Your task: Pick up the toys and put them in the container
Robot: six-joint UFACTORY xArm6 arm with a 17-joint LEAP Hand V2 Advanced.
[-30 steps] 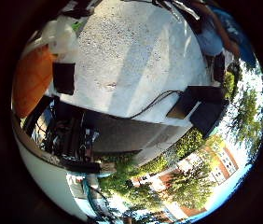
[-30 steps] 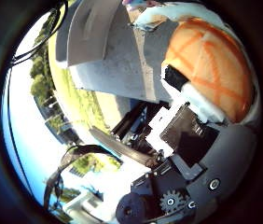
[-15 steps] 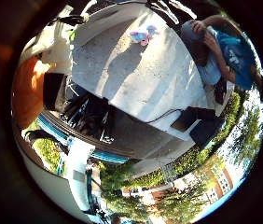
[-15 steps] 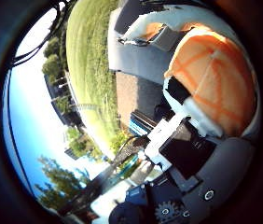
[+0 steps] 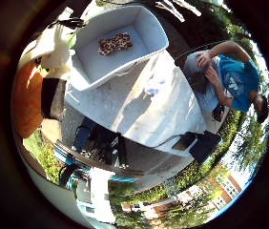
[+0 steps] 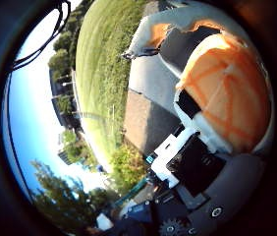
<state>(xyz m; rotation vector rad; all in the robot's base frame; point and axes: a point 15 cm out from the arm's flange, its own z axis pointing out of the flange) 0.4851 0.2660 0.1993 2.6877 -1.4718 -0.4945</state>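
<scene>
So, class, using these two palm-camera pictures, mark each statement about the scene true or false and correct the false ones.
1. The robot hand holds a round orange toy with lighter crossing lines. True.
2. The pale grey rectangular container holds nothing. False: a flat brown spotted toy lies on its floor.
3. The container stands on the pale grey table. True.
4. The orange toy already lies in the container. False: it is close against the palm, outside the container.
5. A small pale toy lies on the table beside the container. True.
</scene>
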